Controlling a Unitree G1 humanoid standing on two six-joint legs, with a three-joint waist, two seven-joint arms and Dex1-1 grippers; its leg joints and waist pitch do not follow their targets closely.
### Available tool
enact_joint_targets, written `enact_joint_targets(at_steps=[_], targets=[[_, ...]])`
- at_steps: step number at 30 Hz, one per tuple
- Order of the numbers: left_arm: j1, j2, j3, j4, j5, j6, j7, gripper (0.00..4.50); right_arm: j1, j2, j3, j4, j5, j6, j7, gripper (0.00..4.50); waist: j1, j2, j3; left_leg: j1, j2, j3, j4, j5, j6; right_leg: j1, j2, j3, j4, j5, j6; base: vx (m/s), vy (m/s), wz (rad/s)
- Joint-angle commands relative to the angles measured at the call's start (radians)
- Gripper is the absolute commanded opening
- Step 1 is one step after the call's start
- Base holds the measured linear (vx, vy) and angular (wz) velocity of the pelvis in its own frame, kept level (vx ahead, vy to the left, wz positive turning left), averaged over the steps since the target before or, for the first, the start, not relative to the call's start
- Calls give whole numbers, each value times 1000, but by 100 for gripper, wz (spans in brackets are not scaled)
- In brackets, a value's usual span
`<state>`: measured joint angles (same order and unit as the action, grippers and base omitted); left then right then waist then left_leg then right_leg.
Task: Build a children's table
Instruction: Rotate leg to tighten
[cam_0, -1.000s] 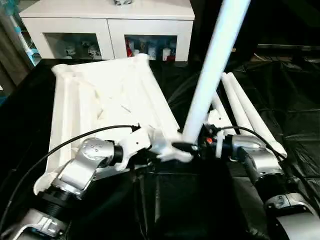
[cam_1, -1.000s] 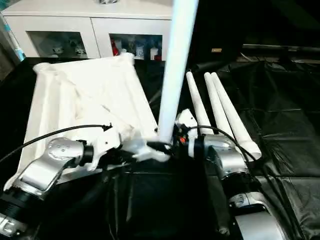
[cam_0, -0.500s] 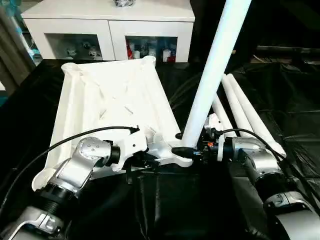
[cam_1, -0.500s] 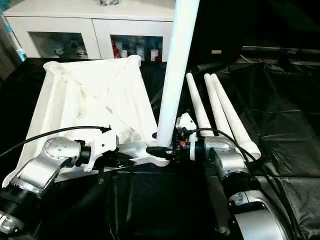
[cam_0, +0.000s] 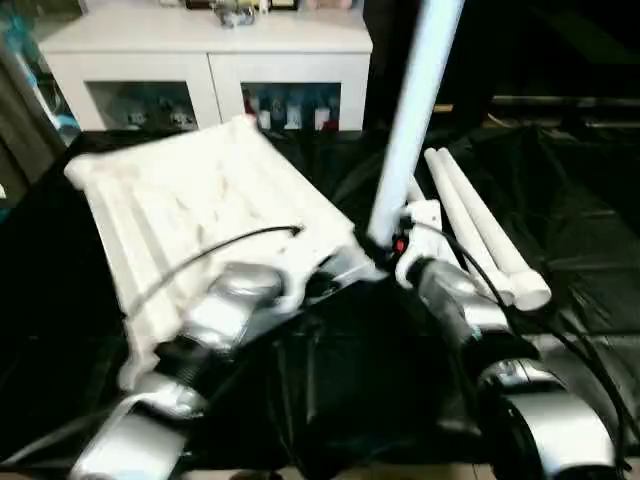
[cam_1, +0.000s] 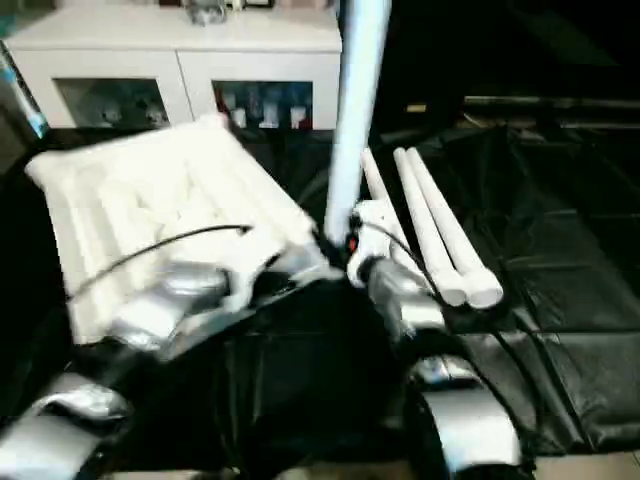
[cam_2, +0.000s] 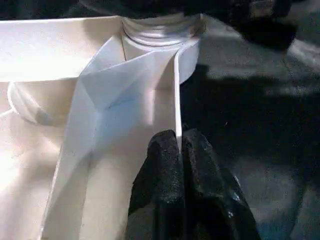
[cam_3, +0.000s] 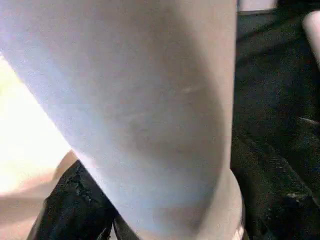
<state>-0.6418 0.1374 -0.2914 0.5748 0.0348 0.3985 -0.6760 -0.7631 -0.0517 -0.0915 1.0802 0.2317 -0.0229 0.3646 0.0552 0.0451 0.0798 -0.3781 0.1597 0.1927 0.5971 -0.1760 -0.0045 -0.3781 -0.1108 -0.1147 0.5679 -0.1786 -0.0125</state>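
Left eye view: first leg being seated in the tabletop's near corner socket.

Tabletop (cam_0: 190, 200) lies underside-up on black sheeting; the left gripper (cam_2: 178, 150), forearm reaching low across its near edge, is pinched tight on a thin rib beside the socket (cam_2: 160, 35). The upright leg (cam_0: 405, 130) stands in that corner, the right gripper (cam_0: 385, 250) clasping its base from the right side. Spare legs (cam_0: 480, 230) lie farther right. Next, probably, twist or press the leg home while the tabletop is braced.
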Motion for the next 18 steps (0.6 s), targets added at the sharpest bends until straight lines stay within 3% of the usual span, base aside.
enact_joint_targets(at_steps=[1, 2, 3, 4, 5, 6, 7, 8, 9, 10, 11, 12, 13, 16, 18], targets=[[-48, -26, 35, -1, 0, -2, 77, 0, 34, 36, -6, 96, 12, 62, -44, 273, -21, 11, -48, 58, 80, -63, -105, -741, -103, 6, -44, 3, -97, -597, -56, 0, 0, 0], [-51, -43, 29, 2, 6, 6, 96, 0, 22, 55, -1, 104, 6, 63, -54, 273, -14, 23, -46, 29, 101, -53, -162, -844, -133, 34, -15, -1, -28, -478, -76, -80, 39, 3], [-51, -47, 27, 0, 7, 9, 101, 0, 17, 62, 1, 106, 2, 63, -54, 273, 4, 22, -49, -6, 116, -27, -219, -892, -154, 61, 6, 10, 80, -294, -110, -66, 21, 5], [-51, -50, 26, -1, 8, 11, 104, 0, 14, 66, 1, 107, 0, 64, -54, 273, 19, 19, -47, -17, 114, 0, -248, -901, -158, 63, 18, 14, 120, -269, -112, -81, -44, 27], [-52, -54, 25, 1, 7, 15, 109, 0, 6, 72, -3, 115, -6, 62, -58, 273, 15, -64, -73, 110, 35, 20, -61, -611, -125, -72, -58, 87, -56, -613, -91, -22, -48, 22], [-52, -54, 25, 2, 7, 16, 110, 0, 4, 73, -6, 119, -6, 62, -61, 273, 27, -72, -61, 143, 22, 1, 56, -443, -68, -110, -132, 110, -140, -824, -72, 5, -100, 28], [-53, -55, 26, 4, 8, 17, 112, 0, -1, 76, -11, 126, -9, 60, -66, 273, 36, -69, -54, 95, 34, -20, 47, -299, -18, -58, -165, 143, -146, -900, -62, 91, -53, -19], [-53, -53, 27, 7, 10, 18, 113, 0, -9, 78, -16, 137, -15, 58, -75, 273, 47, -49, -62, -27, 43, -66, -7, -100, 3, 64, -158, 120, -74, -768, -90, 91, -53, -19], [-52, -52, 28, 7, 11, 18, 113, 0, -10, 78, -17, 139, -16, 57, -76, 273, 56, -26, -72, -21, 55, -69, -53, -86, -12, 54, -107, 89, -57, -625, -104, 67, 5, -26], [-50, -49, 29, 6, 14, 17, 111, 0, -13, 78, -19, 145, -19, 56, -78, 273, 31, -22, -76, 22, 80, -60, -76, -224, -33, 2, -42, 69, -32, -379, -144, 0, 0, 0], [-48, -45, 31, 5, 15, 17, 108, 0, -15, 78, -18, 149, -22, 56, -79, 273, 15, -17, -66, 28, 71, -51, -86, -460, -66, 1, -36, 68, -32, -356, -191, 0, 0, 0], [-48, -45, 31, 5, 15, 17, 108, 0, -15, 77, -18, 150, -22, 56, -79, 273, 15, -17, -66, 28, 71, -51, -86, -460, -66, 1, -36, 68, -32, -356, -191, 0, 0, 0], [-46, -41, 31, 3, 13, 17, 106, 0, -17, 77, -16, 152, -26, 58, -79, 273, 13, -23, -65, 36, 60, -50, -83, -527, -65, 2, -49, 64, -55, -476, -161, 0, 0, 0], [-43, -37, 30, 0, 12, 16, 104, 0, -21, 76, -17, 155, -33, 61, -75, 273, 17, -22, -68, 30, 60, -49, -90, -463, -49, 13, -58, 63, -68, -493, -134, 0, 0, 0], [-36, -30, 29, -10, 13, 15, 95, 0, -30, 78, -27, 158, -33, 54, -62, 273, 18, -23, -67, 27, 63, -48, -94, -428, -42, 12, -57, 65, -69, -465, -134, 0, 0, 0]])
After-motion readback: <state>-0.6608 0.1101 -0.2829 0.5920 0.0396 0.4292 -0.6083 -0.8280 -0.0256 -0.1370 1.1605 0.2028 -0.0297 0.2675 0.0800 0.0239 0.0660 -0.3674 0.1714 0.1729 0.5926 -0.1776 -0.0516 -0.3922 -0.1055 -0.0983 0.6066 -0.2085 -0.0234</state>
